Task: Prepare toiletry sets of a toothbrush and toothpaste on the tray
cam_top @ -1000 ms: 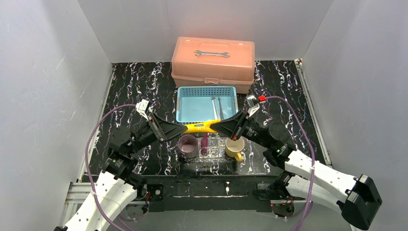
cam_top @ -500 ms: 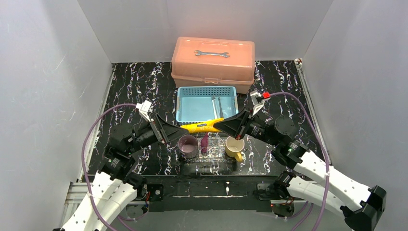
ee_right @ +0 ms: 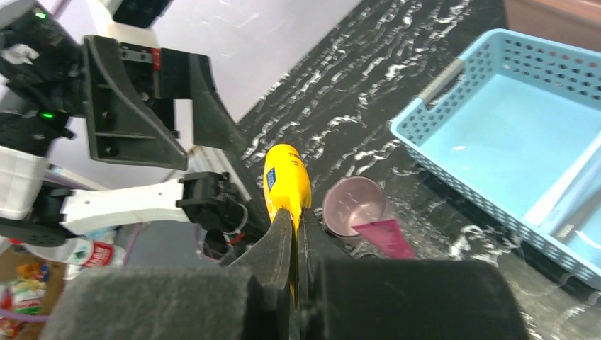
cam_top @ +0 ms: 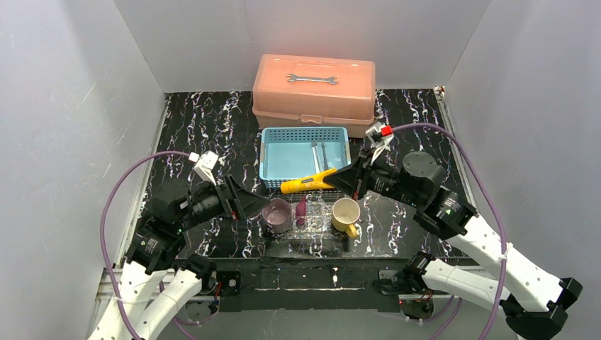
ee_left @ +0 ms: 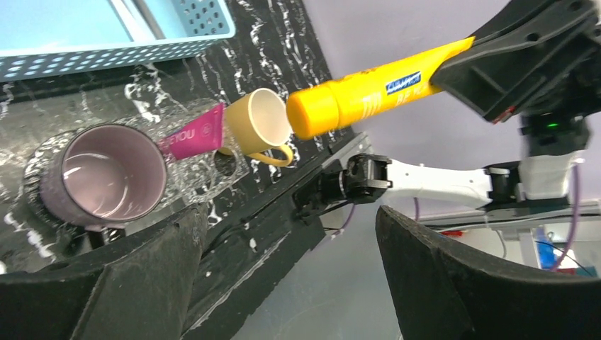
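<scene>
R gripper (cam_top: pixel 339 178) pinches yellow toothpaste (cam_top: pixel 306 184) by its tail, L gripper (cam_top: pixel 259 205) spread wide, off its cap; next prob. lower onto tray (cam_top: pixel 320 213) below.

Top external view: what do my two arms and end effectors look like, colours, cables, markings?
The left arm and right arm have white lower shells and black joints. A purple cable loops along each. The left end effector and right end effector have black wedge-shaped fingers. The left wrist carries a white connector, the right wrist a red-and-white connector.
</scene>
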You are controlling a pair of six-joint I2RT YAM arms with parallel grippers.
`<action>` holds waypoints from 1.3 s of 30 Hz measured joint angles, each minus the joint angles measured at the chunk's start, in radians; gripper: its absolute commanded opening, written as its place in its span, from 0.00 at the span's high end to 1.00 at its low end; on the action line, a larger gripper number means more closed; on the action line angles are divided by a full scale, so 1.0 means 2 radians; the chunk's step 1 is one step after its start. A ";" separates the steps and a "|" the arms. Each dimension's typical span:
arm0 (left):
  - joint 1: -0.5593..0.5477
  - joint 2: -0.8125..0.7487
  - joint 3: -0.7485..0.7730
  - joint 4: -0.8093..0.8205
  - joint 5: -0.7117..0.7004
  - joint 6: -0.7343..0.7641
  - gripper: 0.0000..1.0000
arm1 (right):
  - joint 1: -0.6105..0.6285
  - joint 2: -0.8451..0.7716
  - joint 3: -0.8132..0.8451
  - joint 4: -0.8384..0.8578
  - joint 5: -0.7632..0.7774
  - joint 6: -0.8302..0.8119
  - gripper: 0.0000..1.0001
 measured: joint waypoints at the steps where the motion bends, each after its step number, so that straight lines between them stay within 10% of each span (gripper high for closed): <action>1: 0.000 0.000 0.004 -0.012 -0.006 0.008 0.13 | 0.000 0.006 0.013 -0.019 0.006 -0.009 0.99; 19: 0.000 -0.011 0.040 -0.134 -0.084 0.105 0.07 | 0.003 0.132 0.177 -0.336 0.142 -0.108 0.99; 39: 0.000 -0.052 -0.010 -0.141 -0.103 0.125 0.03 | 0.177 0.238 0.246 -0.421 0.309 -0.093 0.99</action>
